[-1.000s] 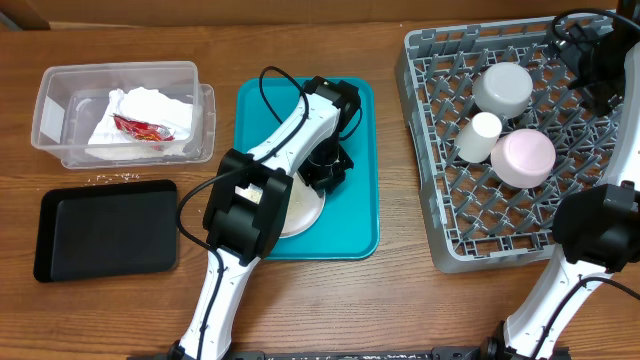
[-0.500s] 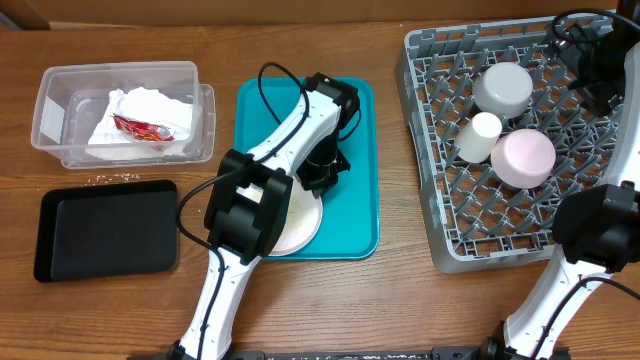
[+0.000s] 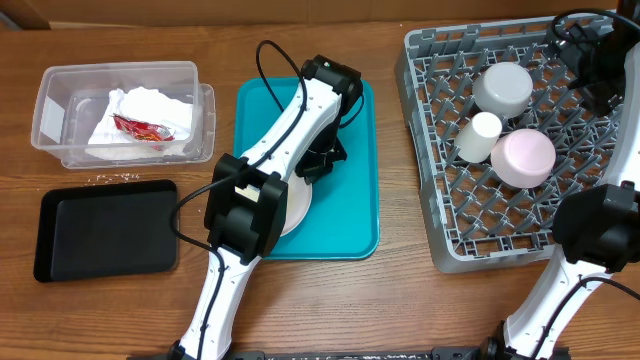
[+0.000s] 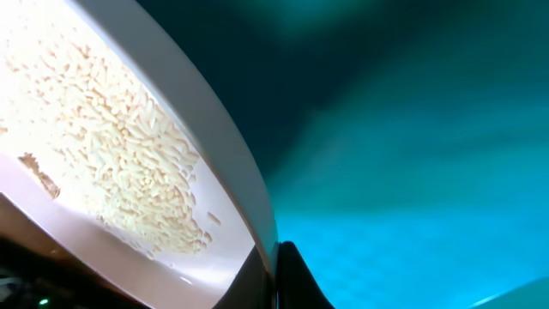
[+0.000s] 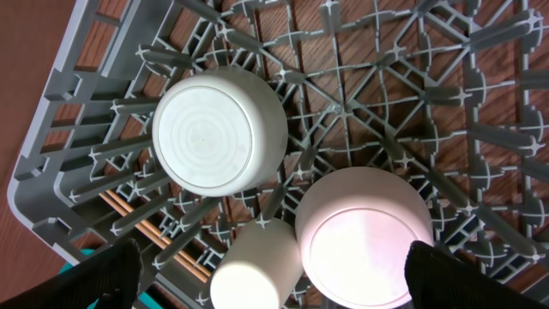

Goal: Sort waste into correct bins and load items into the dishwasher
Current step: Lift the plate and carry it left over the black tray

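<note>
— Change: left gripper (image 4: 276, 268) jaws, slightly apart a second ago, now clamp the plate (image 4: 129, 129) rim, mid-frame on the teal tray (image 3: 357, 205).
— Rice (image 4: 120, 163) aboard; you should bin it before racking. Right gripper (image 3: 597, 62) gapes, upper right.

A brown wooden counter (image 3: 400, 300) with visible grain fills the view, evenly lit; a darker brown strip (image 3: 200, 12) borders its far edge.
</note>
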